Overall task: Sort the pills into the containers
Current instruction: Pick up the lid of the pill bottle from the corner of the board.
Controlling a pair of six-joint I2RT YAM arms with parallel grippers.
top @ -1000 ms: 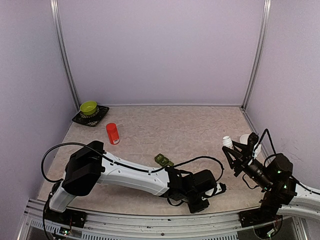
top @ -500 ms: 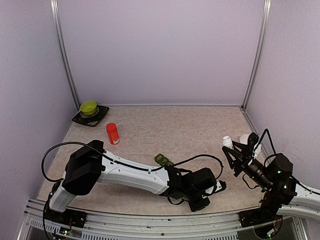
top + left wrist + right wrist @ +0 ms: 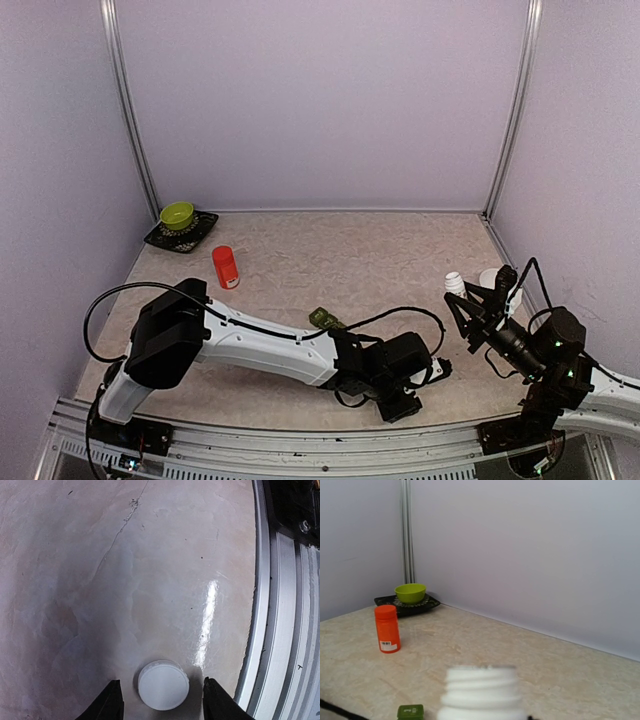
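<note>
the left claw [image 3: 161, 682] was spread, its fingers [image 3: 111, 702] either side of a white cap [image 3: 163, 692] on the table [image 3: 150, 555], touching neither side. the right claw [image 3: 458, 300] was pinched on an uncapped white bottle [image 3: 482, 692]. the containers [image 3: 326, 319] lay behind the left claw's wrist, and well ahead of the right claw, down to its left.

the strip looked light, stiff and smooth, likely to skid on the glossy top. gripping across its narrow sides, clear of the hinged lids, seemed safest.

only the left wrist view showed the cap. only the right wrist view showed a pale mark on the containers' lid.
</note>
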